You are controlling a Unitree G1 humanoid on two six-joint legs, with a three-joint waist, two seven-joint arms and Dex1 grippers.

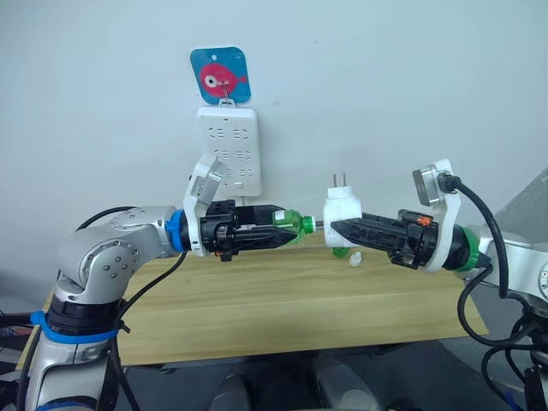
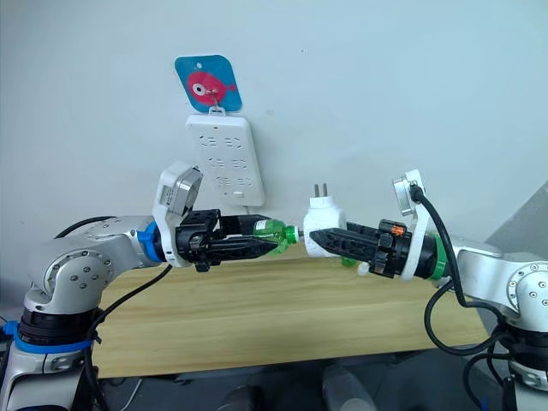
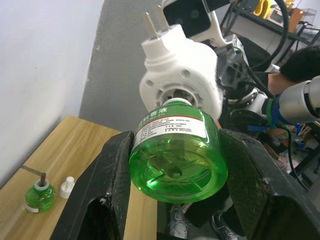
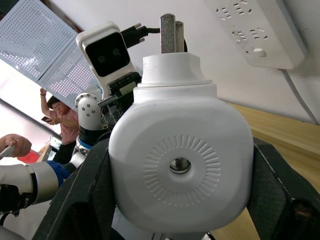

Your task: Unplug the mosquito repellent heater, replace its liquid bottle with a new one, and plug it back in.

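Observation:
My left gripper (image 1: 287, 231) is shut on a green liquid bottle (image 1: 295, 224), held sideways above the table. The bottle (image 3: 177, 145) points its neck at the round opening of the mosquito repellent heater (image 3: 182, 75). The neck is not inside yet. The white heater (image 1: 342, 210) is held by my right gripper (image 1: 336, 228), shut on its sides, with the two metal prongs pointing up. In the right wrist view the heater (image 4: 180, 160) shows its round vent. Another green bottle (image 1: 341, 251) with a wick and a white cap (image 1: 354, 259) stand on the table under the heater.
A white power strip (image 1: 228, 150) hangs on the wall from a blue fish hook, behind my left gripper. The wooden table (image 1: 257, 300) runs below both arms. A person (image 3: 300, 65) sits in the background beyond the table's end.

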